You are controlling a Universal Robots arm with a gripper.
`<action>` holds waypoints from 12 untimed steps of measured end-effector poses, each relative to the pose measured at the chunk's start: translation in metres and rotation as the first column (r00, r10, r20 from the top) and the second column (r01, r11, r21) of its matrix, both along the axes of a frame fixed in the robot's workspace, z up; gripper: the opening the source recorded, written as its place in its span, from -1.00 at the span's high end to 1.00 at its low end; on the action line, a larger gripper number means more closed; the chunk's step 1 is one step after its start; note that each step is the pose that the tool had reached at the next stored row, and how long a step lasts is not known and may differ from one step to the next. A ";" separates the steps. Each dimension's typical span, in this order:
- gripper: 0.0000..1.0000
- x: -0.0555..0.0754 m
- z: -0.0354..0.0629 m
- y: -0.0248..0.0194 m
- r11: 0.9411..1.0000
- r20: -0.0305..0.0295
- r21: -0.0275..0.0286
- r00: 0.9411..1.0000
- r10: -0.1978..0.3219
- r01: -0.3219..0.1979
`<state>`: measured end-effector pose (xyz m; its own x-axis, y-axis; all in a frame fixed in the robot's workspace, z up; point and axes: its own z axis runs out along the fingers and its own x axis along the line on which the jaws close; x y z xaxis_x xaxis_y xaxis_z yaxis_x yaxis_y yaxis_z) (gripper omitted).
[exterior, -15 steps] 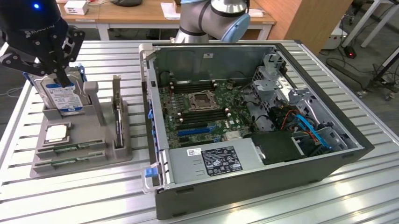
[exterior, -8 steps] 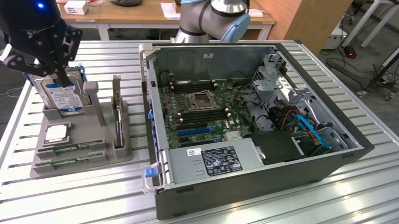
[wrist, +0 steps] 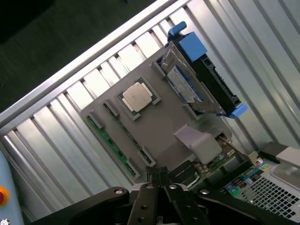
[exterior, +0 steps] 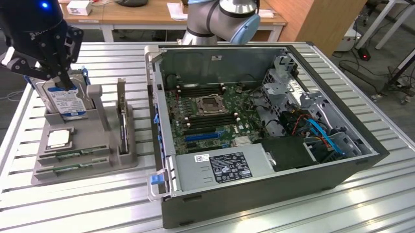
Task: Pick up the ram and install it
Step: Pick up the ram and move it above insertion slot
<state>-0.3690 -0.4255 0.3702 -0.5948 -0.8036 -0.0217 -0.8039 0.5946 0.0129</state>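
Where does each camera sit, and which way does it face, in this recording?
Exterior view: off the arm, raised, looking down on the table with the open computer case and the grey parts holder; the arm and gripper show.
Wrist view: on the wrist, looking down past the shut gripper at the parts holder and the ram.
Shared: parts holder, hard drive, processor chip.

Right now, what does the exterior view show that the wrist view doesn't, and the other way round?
The exterior view adds the inside of the open grey metal computer case and its green motherboard. The wrist view adds a small orange button. Both share the shut black fingers, the grey plastic holder, its square silver processor, the blue-labelled silver hard drive and thin green ram sticks.
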 end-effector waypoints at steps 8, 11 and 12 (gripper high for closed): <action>0.81 0.000 -0.0001 0.0000 0.996 0.000 0.000 0.996 0.088 -0.088; 0.81 0.000 -0.0001 0.0000 0.991 0.000 0.000 0.991 0.133 -0.133; 0.81 0.000 -0.0001 0.0000 0.989 0.000 0.000 0.989 0.149 -0.149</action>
<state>-0.3690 -0.4255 0.3700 -0.4687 -0.8831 -0.0214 -0.8834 0.4685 0.0128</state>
